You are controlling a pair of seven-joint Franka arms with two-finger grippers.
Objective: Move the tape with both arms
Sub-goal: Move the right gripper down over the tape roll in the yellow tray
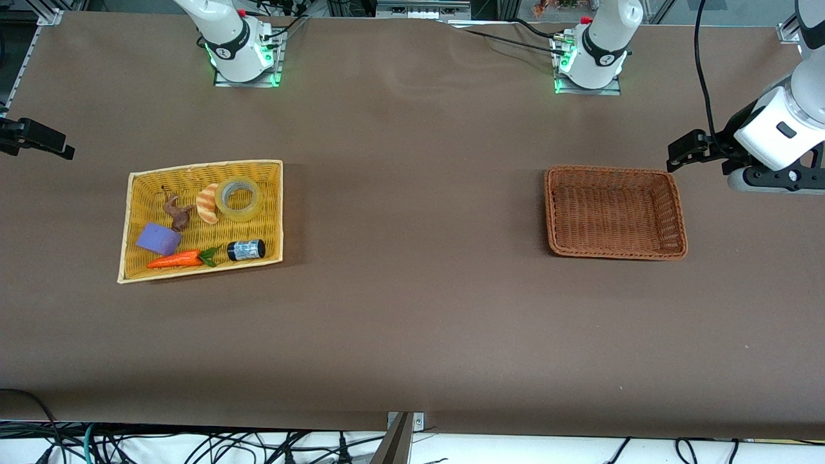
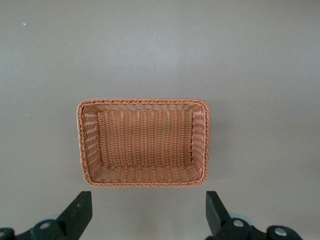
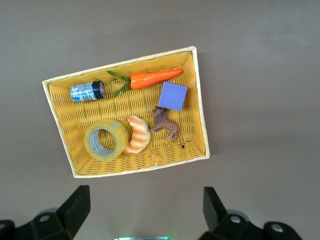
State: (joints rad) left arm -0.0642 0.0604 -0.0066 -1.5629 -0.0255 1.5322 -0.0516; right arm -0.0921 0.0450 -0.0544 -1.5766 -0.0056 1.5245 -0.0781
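From the front, my right claw (image 1: 38,143) is hanging past the yellow tray (image 1: 132,219) holding the tape (image 1: 239,199). My left claw (image 1: 684,149) is hovering beside the brown basket (image 1: 678,212). Through my left wrist, fingers (image 2: 77,212) are standing spread over the basket (image 2: 85,145). Through my right wrist, fingers (image 3: 75,207) are spread, tape (image 3: 106,140) lying below beside the croissant (image 3: 138,134).

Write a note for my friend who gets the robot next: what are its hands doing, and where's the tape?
Left gripper: open, holding nothing, waiting above the table beside the brown basket.
Right gripper: open, holding nothing, up beside the yellow basket.
Tape: lying in the yellow basket, touching the toy croissant. A carrot, purple block, small can and brown animal figure share that basket.
Done: nothing yet.
Left: pick up the tape and transfer it using both arms.
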